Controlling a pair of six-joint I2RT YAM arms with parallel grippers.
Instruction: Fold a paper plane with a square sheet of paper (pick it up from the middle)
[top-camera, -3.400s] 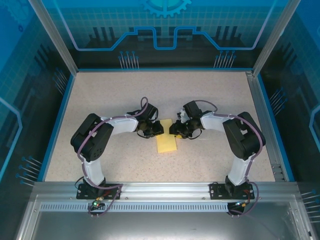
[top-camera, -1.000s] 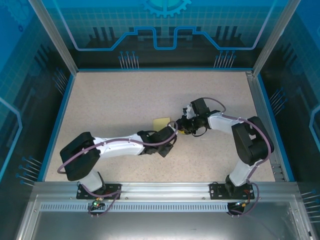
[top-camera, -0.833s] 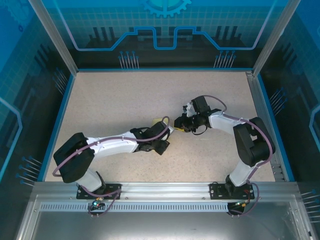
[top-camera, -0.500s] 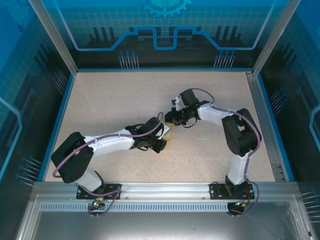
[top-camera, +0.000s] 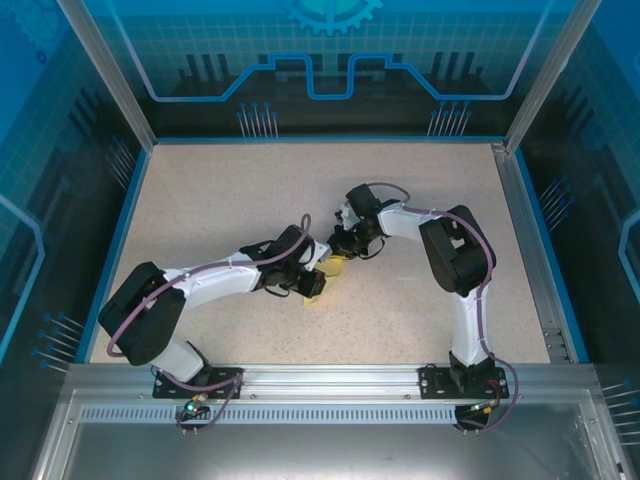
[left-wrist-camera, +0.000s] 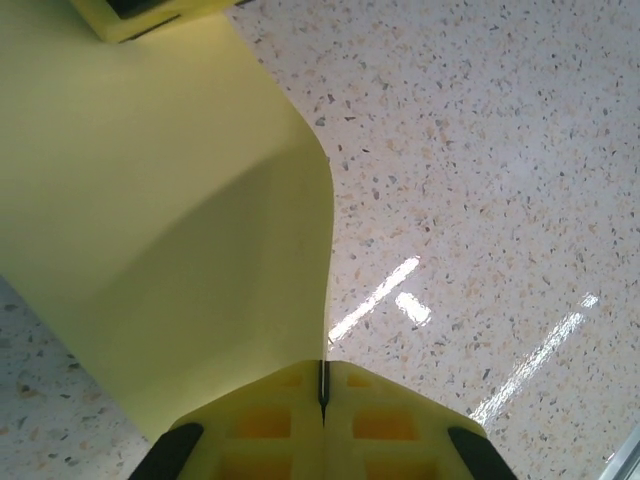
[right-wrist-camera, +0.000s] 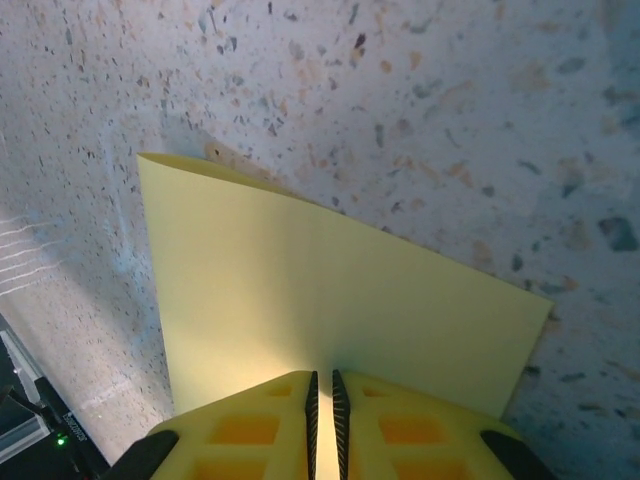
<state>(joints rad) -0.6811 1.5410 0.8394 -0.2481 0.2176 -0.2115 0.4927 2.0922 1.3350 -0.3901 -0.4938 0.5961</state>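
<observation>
No longer flat as seconds earlier, the paper (left-wrist-camera: 170, 230) bowed above the table (top-camera: 220, 190) near its middle, one edge clamped in the fully closed left gripper (left-wrist-camera: 322, 385), the opposite end beneath the right gripper's (right-wrist-camera: 322, 388) parted jaws, whose arm had swung leftward.

Curved yellow paper (left-wrist-camera: 160, 230) in tight left claw (left-wrist-camera: 322, 378)

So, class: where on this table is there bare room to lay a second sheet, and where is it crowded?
Free: the far strip of table along the back edge; the right side between the right arm and the side rail. Crowded: the middle, where the left gripper and right gripper are both at the square sheet of paper.
</observation>
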